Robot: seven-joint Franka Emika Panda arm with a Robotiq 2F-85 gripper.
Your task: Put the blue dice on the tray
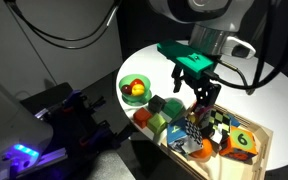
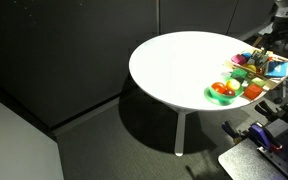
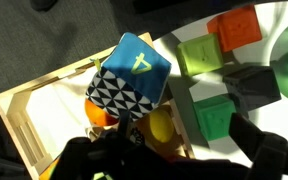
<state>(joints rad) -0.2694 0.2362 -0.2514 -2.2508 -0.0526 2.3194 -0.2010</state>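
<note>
Bottom edge of the wrist view: the gripper [image 3: 174, 160] shows only as dark finger shapes; whether the fingers are apart or closed cannot be told from here.
Just above the fingers: the blue dice [image 3: 136, 65] sits mid-frame with a yellow-green mark on its upper face, and a black-and-white checkered pattern on another side.
Dice position: over the right-hand part of the tray [image 3: 29, 115], whose pale wood rim runs along the left of the frame; it looks to be inside the rim, though contact with the tray floor is hidden.
Beside the dice: an orange ball [image 3: 162, 128] lies lower left of the checkered side, and green blocks [image 3: 197, 55] sit upper right, with an orange block [image 3: 234, 28] beyond them.
Handling judgement: the dice looks small, stiff and light, with smooth faces that may slip; two opposite flat faces seem the best hold, not the corners.
Risk judgement: the crowding neighbours leave little finger room, so a nudge could topple one of them.
Farther off, an exterior view: the gripper [image 1: 202, 97] hangs over the tray [image 1: 246, 158] among coloured blocks, a green bowl [image 1: 134, 89] to its left; its finger state is unclear here too.
Farthest, upper right of an exterior view: the round white table [image 2: 174, 65] carries the whole cluster at its right-hand edge.
</note>
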